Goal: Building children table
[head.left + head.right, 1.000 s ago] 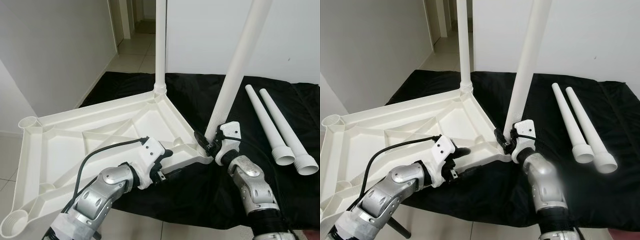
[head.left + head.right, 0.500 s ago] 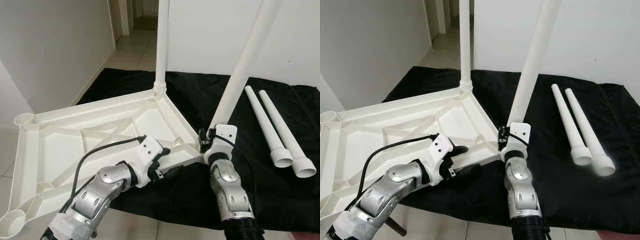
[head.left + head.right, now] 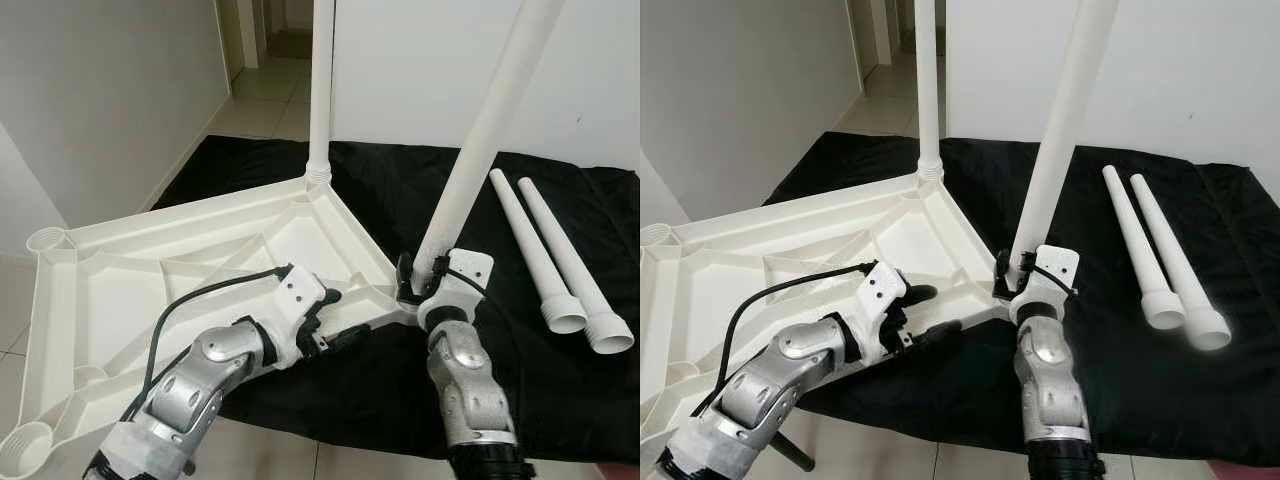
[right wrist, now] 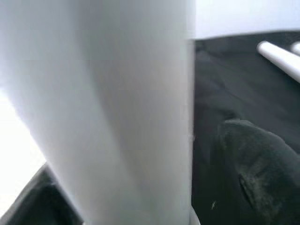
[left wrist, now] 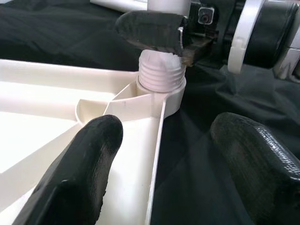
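Note:
A white table top (image 3: 150,270) lies upside down, partly on a black cloth (image 3: 400,190). One white leg (image 3: 321,90) stands upright in its far corner socket. A second leg (image 3: 480,150) leans from the near right corner, its threaded end (image 5: 161,75) sitting in the socket there. My right gripper (image 3: 412,280) is open around this leg just above the thread, one finger (image 5: 150,30) wrapped round it. My left gripper (image 3: 340,318) is open, its fingers (image 5: 89,164) either side of the table top's rim beside that corner.
Two loose white legs (image 3: 525,240) (image 3: 575,265) lie side by side on the cloth at the right. A white wall (image 3: 100,100) stands at the left, with a tiled hallway (image 3: 270,90) behind. Empty corner sockets (image 3: 25,450) sit at the table top's near left.
My right forearm has swung in from the right to stand more upright under the leaning leg. My left gripper has slid a little along the rim toward that corner.

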Motion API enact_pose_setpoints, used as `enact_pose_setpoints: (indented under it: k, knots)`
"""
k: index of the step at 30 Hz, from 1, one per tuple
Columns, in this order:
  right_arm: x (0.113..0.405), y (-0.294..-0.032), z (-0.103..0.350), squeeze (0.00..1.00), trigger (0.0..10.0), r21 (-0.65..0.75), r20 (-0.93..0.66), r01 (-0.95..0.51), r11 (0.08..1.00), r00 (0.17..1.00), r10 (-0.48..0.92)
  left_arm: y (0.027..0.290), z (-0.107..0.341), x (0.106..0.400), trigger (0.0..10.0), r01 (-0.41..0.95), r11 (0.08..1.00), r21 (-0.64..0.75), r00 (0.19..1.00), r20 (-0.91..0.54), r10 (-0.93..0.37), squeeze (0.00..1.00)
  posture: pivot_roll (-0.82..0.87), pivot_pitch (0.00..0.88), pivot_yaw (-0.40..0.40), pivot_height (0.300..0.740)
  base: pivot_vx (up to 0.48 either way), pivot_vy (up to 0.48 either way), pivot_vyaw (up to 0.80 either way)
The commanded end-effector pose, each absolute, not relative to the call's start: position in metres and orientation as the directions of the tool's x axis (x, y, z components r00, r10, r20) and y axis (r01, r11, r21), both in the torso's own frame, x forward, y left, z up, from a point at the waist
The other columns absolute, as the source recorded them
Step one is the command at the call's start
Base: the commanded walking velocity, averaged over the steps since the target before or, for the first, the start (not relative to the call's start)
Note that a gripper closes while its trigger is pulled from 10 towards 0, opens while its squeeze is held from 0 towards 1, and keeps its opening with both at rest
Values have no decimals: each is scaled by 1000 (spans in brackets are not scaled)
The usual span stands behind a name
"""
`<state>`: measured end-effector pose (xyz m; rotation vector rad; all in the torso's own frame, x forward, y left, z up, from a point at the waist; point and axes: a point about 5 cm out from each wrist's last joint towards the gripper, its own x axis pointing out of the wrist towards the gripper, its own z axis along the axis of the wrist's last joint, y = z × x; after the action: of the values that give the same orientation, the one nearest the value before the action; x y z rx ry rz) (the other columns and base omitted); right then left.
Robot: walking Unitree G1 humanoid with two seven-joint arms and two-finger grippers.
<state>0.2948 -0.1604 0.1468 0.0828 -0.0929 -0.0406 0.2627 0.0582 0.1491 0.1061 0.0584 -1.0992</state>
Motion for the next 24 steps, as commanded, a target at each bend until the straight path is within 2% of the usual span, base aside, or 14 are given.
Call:
enact_pose_setpoints:
  k: [1,4,5,6,10,16,17,19,20,21,23,24]
  knots:
    - [293,-161,148,0,10000,84,100,-8,996,995,-1,59,150,264,10000,895,440,70,446,-110,-888,0,-91,0,46,740,0,0,0]
    - [294,-164,148,0,10000,56,107,-70,996,992,64,58,150,264,10000,896,440,70,445,-107,-889,0,-97,0,47,740,0,0,0]
    - [295,-166,148,0,10000,11,105,-160,987,982,158,58,150,265,10000,896,438,69,443,-106,-890,0,-100,0,47,740,0,0,0]
    - [295,-166,148,0,10000,11,105,-160,987,982,158,58,150,265,10000,896,438,69,443,-106,-890,0,-100,0,47,740,0,0,0]
    - [299,-171,146,0,10000,-115,47,-404,908,911,411,56,151,266,10000,897,435,71,441,-103,-892,0,-104,0,50,740,0,0,0]
    - [309,-175,143,0,9765,-161,-6,-510,845,857,516,55,152,267,10000,898,434,74,439,-99,-893,0,-99,0,48,740,0,0,0]
    - [311,-176,142,0,7961,-164,-20,-530,832,845,534,54,152,267,10000,898,433,74,439,-97,-893,0,-99,0,48,740,0,0,0]
    - [314,-177,141,0,7961,-171,-32,-548,818,833,552,54,152,267,10000,899,432,75,438,-96,-894,0,-96,0,46,740,0,0,0]
    - [316,-177,139,0,4353,-172,-42,-560,810,826,562,54,152,267,10000,898,432,75,438,-96,-894,0,-94,0,45,740,0,0,0]
    - [317,-177,138,0,3451,-178,-51,-565,805,823,566,54,152,267,10000,898,433,76,439,-96,-894,0,-94,0,45,740,0,0,0]
    - [318,-178,136,0,3451,-180,-59,-572,800,818,572,54,152,267,10000,898,433,77,439,-96,-893,0,-91,0,44,740,0,0,0]
    - [319,-178,134,0,0,-180,-69,-580,794,813,578,54,153,267,10000,898,433,76,439,-95,-893,0,-88,0,44,740,0,0,0]
